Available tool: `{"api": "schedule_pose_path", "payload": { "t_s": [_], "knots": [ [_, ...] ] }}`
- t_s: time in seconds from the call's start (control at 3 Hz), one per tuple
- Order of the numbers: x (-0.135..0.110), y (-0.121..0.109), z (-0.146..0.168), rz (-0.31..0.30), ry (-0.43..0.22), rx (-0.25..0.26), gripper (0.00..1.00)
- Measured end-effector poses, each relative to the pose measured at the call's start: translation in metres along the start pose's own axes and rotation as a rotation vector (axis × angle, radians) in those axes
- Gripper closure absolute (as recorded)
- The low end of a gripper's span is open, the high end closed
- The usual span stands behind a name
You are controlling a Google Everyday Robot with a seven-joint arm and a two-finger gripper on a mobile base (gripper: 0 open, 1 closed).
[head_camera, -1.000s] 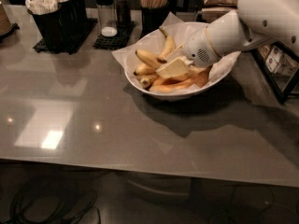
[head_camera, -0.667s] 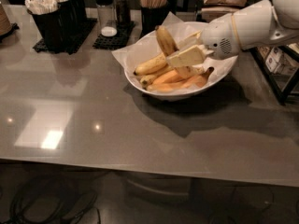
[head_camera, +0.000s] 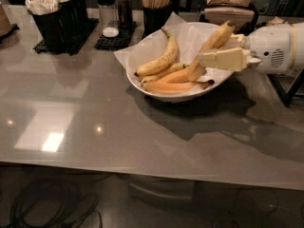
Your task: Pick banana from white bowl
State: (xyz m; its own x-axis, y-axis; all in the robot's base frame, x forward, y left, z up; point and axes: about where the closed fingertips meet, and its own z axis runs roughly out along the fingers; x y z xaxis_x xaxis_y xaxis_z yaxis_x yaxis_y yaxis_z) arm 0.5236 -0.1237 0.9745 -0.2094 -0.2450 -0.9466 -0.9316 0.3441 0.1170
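**A:** Any writing to read off?

**B:** Nothing I can make out. The shaker [head_camera: 108,14] and the brown bag [head_camera: 230,3] at the far edge are too blurred for that.

**A:** Where is the tool?

**B:** The tool [head_camera: 209,55] reaches in from 3 o'clock, over the right side of the white bowl [head_camera: 175,98]. It sits on the end of a white arm [head_camera: 278,49]. Its pale fingers [head_camera: 223,60] are clenched around the banana [head_camera: 219,36], gripping it about midway along.

**A:** How does the banana lie?

**B:** It is tilted steeply, with its dark upper tip pointing to 1 o'clock above the rim. Its lower end hangs down inside the bowl, close to the fruit below. I cannot tell whether it touches them.

**A:** What else is in the bowl?

**B:** Crinkled white paper [head_camera: 186,36] lines it and sticks out past the rim. A curved banana [head_camera: 160,61] rests on it at 9 o'clock. An orange-tinted banana [head_camera: 172,87] lies flat toward 6 o'clock.

**A:** And around it?

**B:** The bowl stands on a glossy grey worktop [head_camera: 95,127]. At 10 o'clock a black holder [head_camera: 53,17] is full of white cutlery. At 12 o'clock there is a dark cup of wooden sticks [head_camera: 156,4], with the shaker between them.
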Motion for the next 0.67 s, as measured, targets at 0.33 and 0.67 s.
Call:
{"api": "schedule_pose_path", "payload": {
  "t_s": [0.33,0.67],
  "knots": [
    [0.0097,0.0221,-0.0393,0.053,-0.069,0.050,1.00],
    [0.0097,0.0222,-0.0392,0.053,-0.069,0.049,1.00]
  ]
}}
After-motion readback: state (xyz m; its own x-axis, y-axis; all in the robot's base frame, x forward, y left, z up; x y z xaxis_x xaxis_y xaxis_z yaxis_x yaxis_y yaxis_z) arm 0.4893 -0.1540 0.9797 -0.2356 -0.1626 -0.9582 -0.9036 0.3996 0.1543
